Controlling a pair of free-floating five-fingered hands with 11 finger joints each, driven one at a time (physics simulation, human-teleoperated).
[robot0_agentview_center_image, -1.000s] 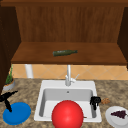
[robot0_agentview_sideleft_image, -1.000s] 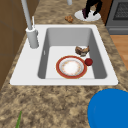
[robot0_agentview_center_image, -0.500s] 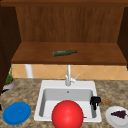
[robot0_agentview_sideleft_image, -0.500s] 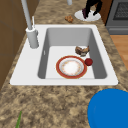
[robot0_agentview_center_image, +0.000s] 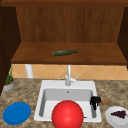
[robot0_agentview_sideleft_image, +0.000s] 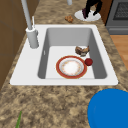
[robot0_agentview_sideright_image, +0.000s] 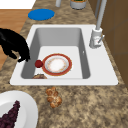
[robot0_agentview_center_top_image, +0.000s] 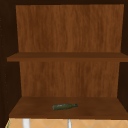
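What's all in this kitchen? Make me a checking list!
Surface: speckled stone counter around a white sink.
Job's things: small red ball beside a red-rimmed plate in the basin.
Clutter: brown pastry on the counter; white plate with purple grapes; blue plate; green bottle lying on the shelf.
Hands: right hand in the air by the sink's rim, near the red ball.
Cables: nothing seen.
Surroundings: wooden shelves, faucet, potted plant.
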